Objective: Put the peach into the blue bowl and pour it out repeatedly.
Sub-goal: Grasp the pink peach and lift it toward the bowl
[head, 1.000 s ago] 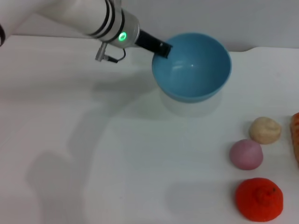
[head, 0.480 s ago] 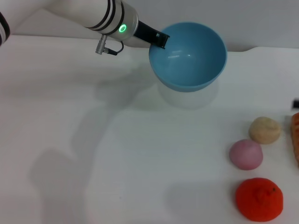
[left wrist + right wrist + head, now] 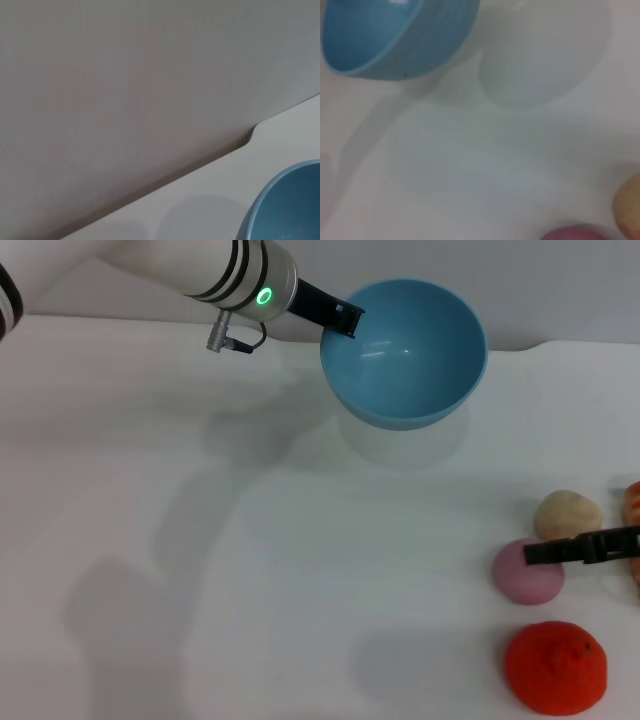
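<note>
The blue bowl (image 3: 410, 350) hangs tilted above the back of the table, casting a round shadow below it. My left gripper (image 3: 343, 317) is shut on its back-left rim. The bowl's inside looks empty. Parts of the bowl (image 3: 285, 205) also show in the left wrist view and, as the bowl (image 3: 385, 35), in the right wrist view. The pink-mauve peach (image 3: 525, 578) rests on the table at the right. My right gripper (image 3: 545, 551) reaches in from the right edge, just over the peach's top. The peach (image 3: 572, 233) barely shows in the right wrist view.
A beige lumpy ball (image 3: 566, 512) sits just behind the peach and a bright orange-red fruit (image 3: 555, 667) just in front of it. Another orange object (image 3: 632, 502) is cut off by the right edge. A wall runs behind the table.
My right gripper has come in from the right edge and now sits over the peach. The left arm has lifted the bowl slightly up and back.
</note>
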`<move>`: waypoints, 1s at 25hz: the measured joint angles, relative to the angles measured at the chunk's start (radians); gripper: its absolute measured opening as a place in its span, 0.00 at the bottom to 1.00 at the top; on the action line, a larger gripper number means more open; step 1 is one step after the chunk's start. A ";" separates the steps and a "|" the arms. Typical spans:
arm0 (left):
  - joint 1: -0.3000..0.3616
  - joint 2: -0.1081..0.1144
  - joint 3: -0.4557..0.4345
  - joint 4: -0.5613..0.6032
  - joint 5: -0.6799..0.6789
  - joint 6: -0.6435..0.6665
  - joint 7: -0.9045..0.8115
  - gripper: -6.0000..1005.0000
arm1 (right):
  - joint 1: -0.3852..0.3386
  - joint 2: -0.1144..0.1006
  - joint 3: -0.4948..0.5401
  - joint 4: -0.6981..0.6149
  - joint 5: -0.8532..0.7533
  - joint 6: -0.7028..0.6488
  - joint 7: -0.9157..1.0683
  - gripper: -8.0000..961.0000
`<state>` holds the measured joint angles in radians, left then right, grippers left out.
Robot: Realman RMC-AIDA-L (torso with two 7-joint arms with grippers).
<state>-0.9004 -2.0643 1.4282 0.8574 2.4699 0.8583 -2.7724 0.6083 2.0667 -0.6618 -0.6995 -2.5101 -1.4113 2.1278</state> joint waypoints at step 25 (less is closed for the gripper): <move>0.016 -0.002 0.026 -0.009 -0.005 -0.016 0.006 0.01 | 0.032 0.005 -0.116 0.025 0.021 0.103 0.005 0.22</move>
<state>-0.8840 -2.0662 1.4542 0.8480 2.4652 0.8422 -2.7665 0.6399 2.0718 -0.7779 -0.6744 -2.4887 -1.3083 2.1324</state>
